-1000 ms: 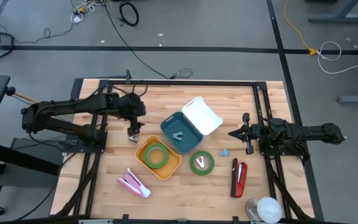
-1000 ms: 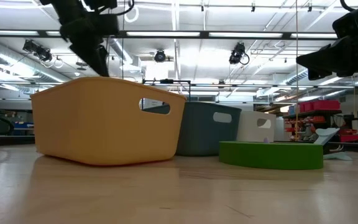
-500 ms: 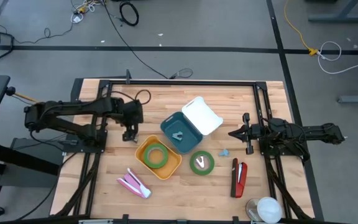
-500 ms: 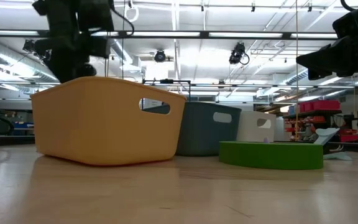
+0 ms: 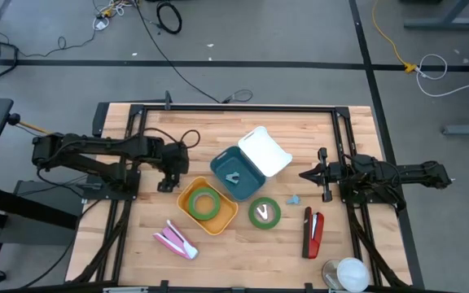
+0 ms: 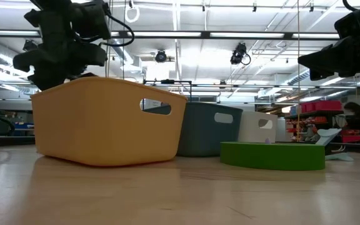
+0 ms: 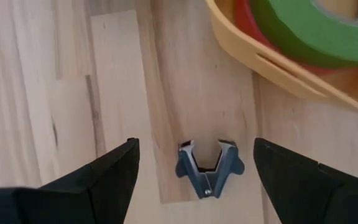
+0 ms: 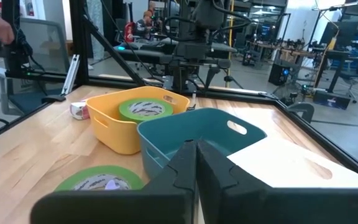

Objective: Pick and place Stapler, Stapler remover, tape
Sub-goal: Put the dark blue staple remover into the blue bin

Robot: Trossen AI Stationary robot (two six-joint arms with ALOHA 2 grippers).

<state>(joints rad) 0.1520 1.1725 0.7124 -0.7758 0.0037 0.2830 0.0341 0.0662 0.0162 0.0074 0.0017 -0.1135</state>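
Wooden table (image 5: 243,244), seen from above, framed by a black rail and surrounded by grey floor with loose cables. Near the middle, a yellow bin (image 5: 220,218) holding a roll of green tape (image 5: 205,203) is shown, touching a teal bin (image 5: 226,162) that contains a small grey item, with a white bin (image 5: 265,151) behind it. A second green tape roll (image 5: 265,212) is laid flat just beside the yellow bin. A red and black stapler (image 5: 312,232) is placed toward the right front edge; a pink stapler (image 5: 174,239) toward the left front. The left gripper (image 5: 167,182) is held with fingers spread apart over a blue staple remover (image 7: 207,168) lying on the wood, not yet grasped. The right gripper (image 5: 322,174) is parked near the right edge, fingers pressed together, empty.
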